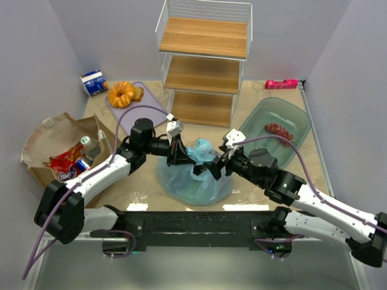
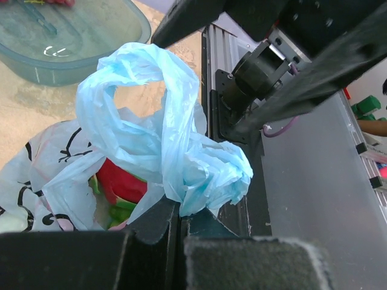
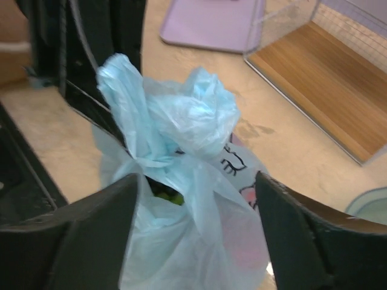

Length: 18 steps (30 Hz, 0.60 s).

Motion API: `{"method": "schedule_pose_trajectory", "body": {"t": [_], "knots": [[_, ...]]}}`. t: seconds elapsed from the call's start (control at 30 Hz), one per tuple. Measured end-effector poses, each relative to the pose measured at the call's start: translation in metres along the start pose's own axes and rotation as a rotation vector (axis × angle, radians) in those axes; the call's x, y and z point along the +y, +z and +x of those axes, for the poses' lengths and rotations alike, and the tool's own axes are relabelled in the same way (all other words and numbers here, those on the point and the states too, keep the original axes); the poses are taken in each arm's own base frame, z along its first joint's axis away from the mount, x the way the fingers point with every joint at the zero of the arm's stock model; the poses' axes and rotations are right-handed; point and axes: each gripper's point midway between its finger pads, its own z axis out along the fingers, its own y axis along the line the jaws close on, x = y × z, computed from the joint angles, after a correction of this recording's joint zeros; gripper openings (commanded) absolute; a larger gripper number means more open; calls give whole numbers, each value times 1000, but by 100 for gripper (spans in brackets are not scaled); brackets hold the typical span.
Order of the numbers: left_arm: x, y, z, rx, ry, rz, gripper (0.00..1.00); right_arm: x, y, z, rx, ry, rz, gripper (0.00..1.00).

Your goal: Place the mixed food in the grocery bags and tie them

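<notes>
The light-blue plastic bag (image 1: 195,178) sits at the table's middle with its handles twisted up into a loop. My left gripper (image 1: 179,152) is shut on a bunched handle (image 2: 181,157) of the plastic bag. The pink dragon fruit (image 2: 121,181) shows inside the bag. My right gripper (image 1: 216,167) is open, its jaws standing either side of the bag's neck (image 3: 181,175); the dragon fruit's green tips (image 3: 166,193) show through a gap. The brown paper bag (image 1: 51,134) stands at the left and holds the red snack packet (image 1: 65,163), the can (image 1: 83,164) and the bottle (image 1: 89,144).
A green translucent bowl (image 1: 297,118) at the right holds red grapes (image 1: 278,128). An orange ring pastry (image 1: 123,93) lies on a purple mat, a blue-white carton (image 1: 94,82) behind it. A wire shelf (image 1: 202,60) stands at the back middle, a pink object (image 1: 281,84) beside it.
</notes>
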Motion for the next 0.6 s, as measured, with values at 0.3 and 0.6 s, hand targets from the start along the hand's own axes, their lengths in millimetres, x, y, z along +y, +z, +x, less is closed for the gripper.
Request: {"method": "schedule_pose_trajectory", "body": {"t": [0.3, 0.6], "knots": [[-9, -2, -2, -1, 14, 34, 0, -11, 10, -41, -51, 182, -83, 93], [-15, -3, -1, -1, 25, 56, 0, 8, 40, -26, 29, 283, -213, 54]]}}
